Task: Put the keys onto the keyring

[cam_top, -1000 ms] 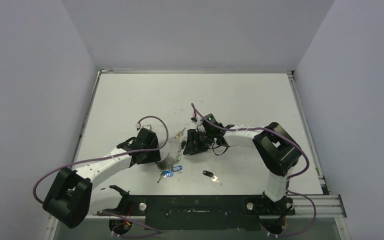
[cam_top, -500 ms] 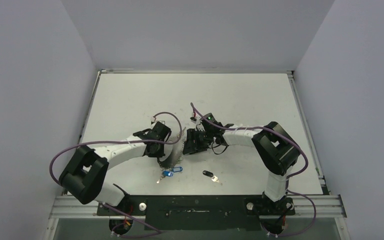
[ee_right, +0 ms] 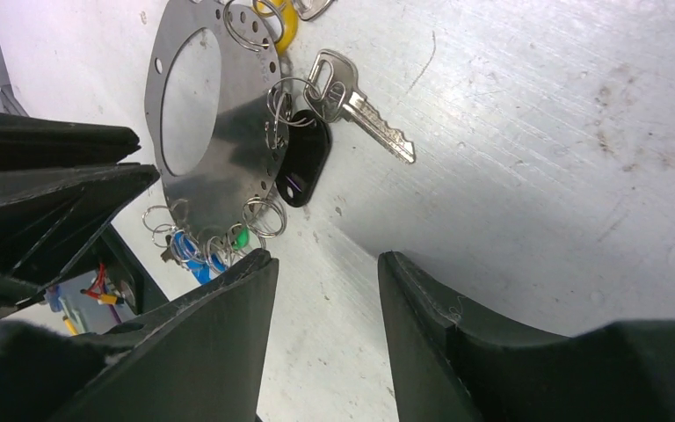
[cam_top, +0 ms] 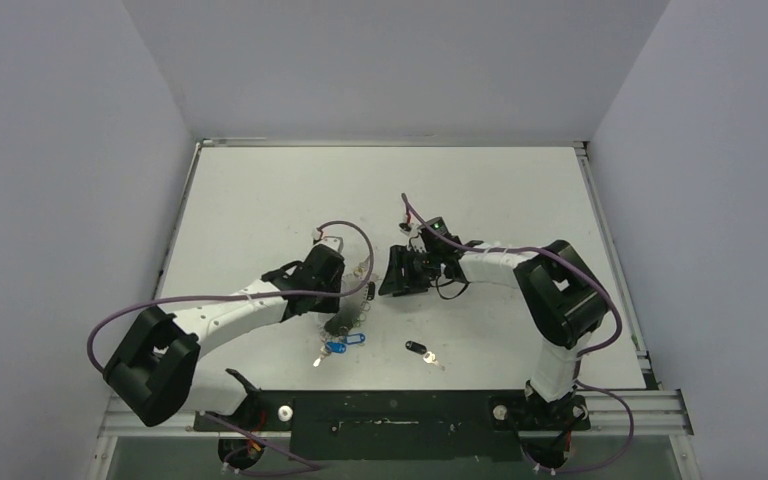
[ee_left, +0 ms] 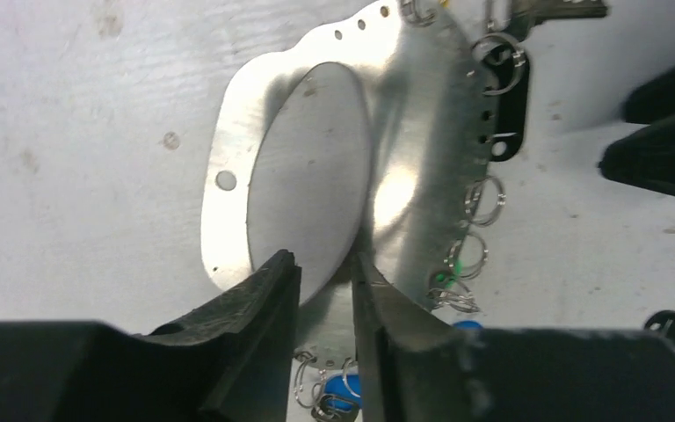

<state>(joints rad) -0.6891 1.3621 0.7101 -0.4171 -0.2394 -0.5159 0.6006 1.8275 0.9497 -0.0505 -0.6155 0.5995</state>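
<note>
Tabletop (cam_top: 260,200) pale grey, scuffed, keys (cam_top: 343,345) mid-surface, plain grey walls (cam_top: 390,60)

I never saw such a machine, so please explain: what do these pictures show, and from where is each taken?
A robot's left arm and right arm stand at a table's edge. One picture looks down from above; the other two come from a camera on each wrist, so the dark wedges are its fingers. The left gripper is partly open over the keyring, a shiny flat plate, with several keys hanging from it. The right gripper is open and empty. One black key lies apart on the table.
</note>
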